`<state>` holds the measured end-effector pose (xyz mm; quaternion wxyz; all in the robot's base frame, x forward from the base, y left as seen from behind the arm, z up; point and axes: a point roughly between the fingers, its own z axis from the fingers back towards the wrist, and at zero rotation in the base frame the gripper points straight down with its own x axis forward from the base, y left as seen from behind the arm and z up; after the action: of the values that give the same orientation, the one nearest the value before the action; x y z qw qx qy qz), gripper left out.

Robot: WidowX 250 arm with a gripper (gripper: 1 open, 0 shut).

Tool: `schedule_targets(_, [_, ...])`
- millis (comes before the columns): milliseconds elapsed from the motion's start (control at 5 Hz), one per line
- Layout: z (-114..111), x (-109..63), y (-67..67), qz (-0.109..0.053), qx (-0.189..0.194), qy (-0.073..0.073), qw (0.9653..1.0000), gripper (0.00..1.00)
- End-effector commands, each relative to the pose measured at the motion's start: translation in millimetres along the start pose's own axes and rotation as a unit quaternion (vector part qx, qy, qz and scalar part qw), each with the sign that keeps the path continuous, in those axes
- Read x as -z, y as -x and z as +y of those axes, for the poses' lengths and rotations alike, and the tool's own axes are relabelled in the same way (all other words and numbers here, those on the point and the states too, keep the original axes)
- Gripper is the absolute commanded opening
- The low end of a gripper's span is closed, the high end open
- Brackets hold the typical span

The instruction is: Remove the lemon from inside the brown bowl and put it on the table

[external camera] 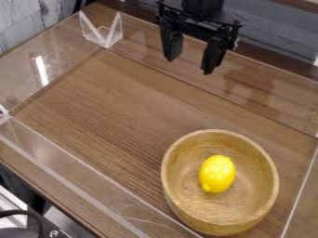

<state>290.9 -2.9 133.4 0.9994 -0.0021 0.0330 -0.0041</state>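
Nothing of the task is judged done yet. The lemon [218, 174] is seen lying inside the brown bowl [181, 169] at the near right of the counter [112, 102]. The pincer [196, 58] is held released and empty at the far side, well apart from the bowl. No readable writing or brand is seen.

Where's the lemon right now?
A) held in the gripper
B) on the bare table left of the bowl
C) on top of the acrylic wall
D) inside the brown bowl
D: the lemon lies inside the brown bowl near the front right corner, while the gripper hangs open and empty well above and behind it, over the table.
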Motion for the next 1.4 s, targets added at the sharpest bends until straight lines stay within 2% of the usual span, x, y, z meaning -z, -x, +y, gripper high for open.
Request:
schedule_targets(0, [-5.2, 6.0, 4.9, 0.007, 0.004, 0.000, 1.0000, 1.00])
schedule_targets(400, [-33.6, 11.5, 28.4, 0.012, 0.042, -0.001, 0.9990, 1.00])
schedule_targets(800, [-53.1, 16.4, 42.1, 0.016, 0.066, -0.001, 0.9977, 1.00])
schedule_targets(1200, [-73.4, 20.5, 55.3, 0.012, 0.097, -0.005, 0.9952, 1.00])
